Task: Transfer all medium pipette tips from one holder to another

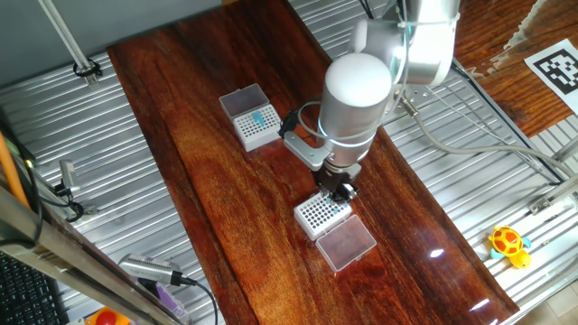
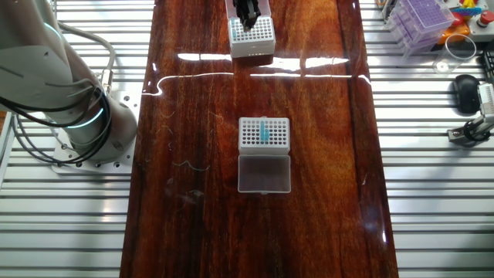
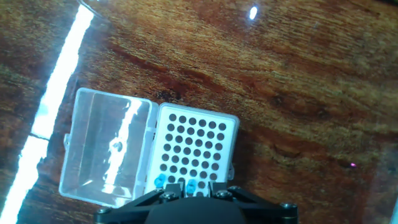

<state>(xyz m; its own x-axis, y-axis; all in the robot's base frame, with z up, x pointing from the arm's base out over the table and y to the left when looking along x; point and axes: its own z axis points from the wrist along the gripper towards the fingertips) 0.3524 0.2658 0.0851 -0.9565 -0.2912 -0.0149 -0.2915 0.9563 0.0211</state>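
Note:
Two white racks stand on the wooden table. The far rack [image 1: 251, 117] [image 2: 264, 133] holds several medium pipette tips [image 1: 261, 118] [image 2: 263, 133] as a teal strip in its hole grid. My gripper [image 1: 340, 188] [image 2: 248, 11] [image 3: 196, 188] hangs low over the near rack [image 1: 322, 213] [image 2: 252, 35] [image 3: 194, 146]. In the hand view two teal tips [image 3: 160, 181] stand in that rack's hole grid. One of them [image 3: 191, 184] sits between my fingertips, with a gap beside it. The jaws are open.
Each rack's clear lid lies flipped open beside it [image 1: 346, 242] [image 2: 264, 171] [image 3: 109, 152]. Ribbed metal panels [image 1: 108, 162] flank the wooden strip. A purple tip box [image 2: 421, 15], a clear dish [image 2: 461, 48] and a yellow toy [image 1: 508, 244] lie off to the sides.

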